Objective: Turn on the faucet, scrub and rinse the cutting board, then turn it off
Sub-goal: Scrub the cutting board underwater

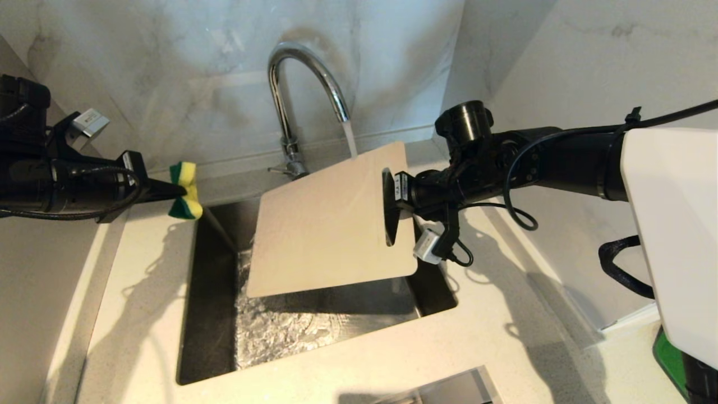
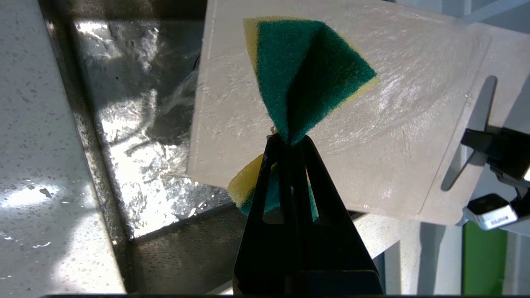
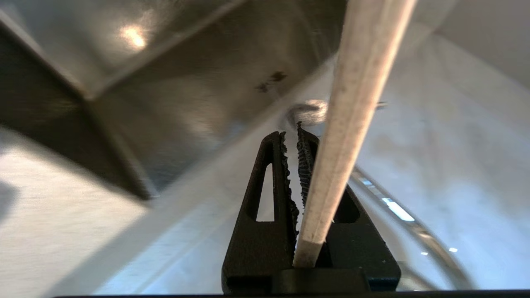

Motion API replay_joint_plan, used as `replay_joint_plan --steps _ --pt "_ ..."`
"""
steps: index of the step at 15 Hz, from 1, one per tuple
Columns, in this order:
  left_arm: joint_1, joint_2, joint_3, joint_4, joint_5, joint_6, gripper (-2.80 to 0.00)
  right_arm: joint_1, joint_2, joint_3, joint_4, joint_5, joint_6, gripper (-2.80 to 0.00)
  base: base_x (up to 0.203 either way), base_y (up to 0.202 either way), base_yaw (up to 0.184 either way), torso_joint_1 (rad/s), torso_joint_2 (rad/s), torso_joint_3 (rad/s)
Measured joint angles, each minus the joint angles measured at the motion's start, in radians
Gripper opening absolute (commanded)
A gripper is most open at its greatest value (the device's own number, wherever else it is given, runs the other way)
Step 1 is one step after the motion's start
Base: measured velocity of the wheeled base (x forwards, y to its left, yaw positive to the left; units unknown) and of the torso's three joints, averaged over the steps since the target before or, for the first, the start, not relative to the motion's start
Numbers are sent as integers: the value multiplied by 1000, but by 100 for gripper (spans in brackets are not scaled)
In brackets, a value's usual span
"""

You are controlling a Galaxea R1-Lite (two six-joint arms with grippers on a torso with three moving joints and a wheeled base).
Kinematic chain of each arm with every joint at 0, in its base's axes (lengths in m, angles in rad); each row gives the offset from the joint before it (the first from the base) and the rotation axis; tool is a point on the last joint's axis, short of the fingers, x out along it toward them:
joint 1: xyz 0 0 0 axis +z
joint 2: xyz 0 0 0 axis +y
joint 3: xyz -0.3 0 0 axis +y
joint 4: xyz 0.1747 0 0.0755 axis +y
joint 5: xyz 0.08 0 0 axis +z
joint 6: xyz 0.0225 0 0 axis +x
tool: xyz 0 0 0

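The sink (image 1: 213, 314) holds rippling water in its basin. Above it, the cutting board (image 1: 331, 224) is held tilted, the right gripper (image 1: 392, 205) clamped on its edge at the handle slot. The left gripper (image 1: 174, 191), over the sink's left rim and apart from the board, pinches a folded sponge (image 1: 185, 191). Behind, the faucet (image 1: 297, 101) runs water onto the board's upper edge.

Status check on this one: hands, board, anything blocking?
Left hand shut on sponge, clear of board. Right hand holds cutting board tilted over sink under running faucet. No obstruction.
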Motion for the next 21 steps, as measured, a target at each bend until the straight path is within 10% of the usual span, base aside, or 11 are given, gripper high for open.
replay_joint_plan --steps 21 --pt "-262 -7 -173 36 25 -118 -280 154 -166 104 -1 -5 21 -280 0 0 0 0 0 0"
